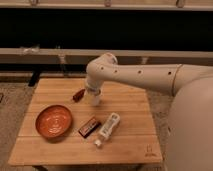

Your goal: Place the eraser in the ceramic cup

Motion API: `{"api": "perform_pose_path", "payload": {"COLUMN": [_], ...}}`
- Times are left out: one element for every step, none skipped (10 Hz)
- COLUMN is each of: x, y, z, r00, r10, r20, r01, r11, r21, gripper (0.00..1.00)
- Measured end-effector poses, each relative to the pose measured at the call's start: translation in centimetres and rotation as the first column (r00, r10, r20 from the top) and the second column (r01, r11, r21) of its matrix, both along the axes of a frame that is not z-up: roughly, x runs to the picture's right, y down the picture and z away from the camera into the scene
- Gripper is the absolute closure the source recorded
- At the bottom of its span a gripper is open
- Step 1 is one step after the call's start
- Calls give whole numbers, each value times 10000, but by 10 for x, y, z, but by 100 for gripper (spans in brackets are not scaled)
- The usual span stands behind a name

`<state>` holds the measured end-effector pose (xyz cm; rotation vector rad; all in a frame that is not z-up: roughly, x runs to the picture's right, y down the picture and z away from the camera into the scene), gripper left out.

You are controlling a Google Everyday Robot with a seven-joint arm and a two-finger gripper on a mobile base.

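Note:
A small white ceramic cup (95, 99) stands on the wooden table (130, 145) at its back middle. My gripper (92, 90) hangs down at a slant from the white arm (135, 75) right over the cup, and the cup shows below the wrist. A dark brown rectangular block (89, 127), which looks like the eraser, lies flat at the table's front middle, apart from the gripper. I cannot tell whether the gripper holds anything.
An orange bowl (53, 121) sits at the front left. A long white bottle (108, 128) lies next to the brown block. A small red object (78, 95) lies left of the cup. A dark wall with a rail runs behind the table.

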<state>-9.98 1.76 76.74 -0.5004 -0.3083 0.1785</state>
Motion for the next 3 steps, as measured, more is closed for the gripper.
{"api": "perform_pose_path", "payload": {"x": [-1,2,2], "y": [-3,-5,-5], "z": [-2,-2,-2], "r00": [9996,9989,9987], "r10": [-285,-472,-494], "r20": [77,80,83], "r01": [286,474,496], "r11": [9995,9985,9984], "r21": [-166,-274,-288], "gripper": [30,30,30]}}
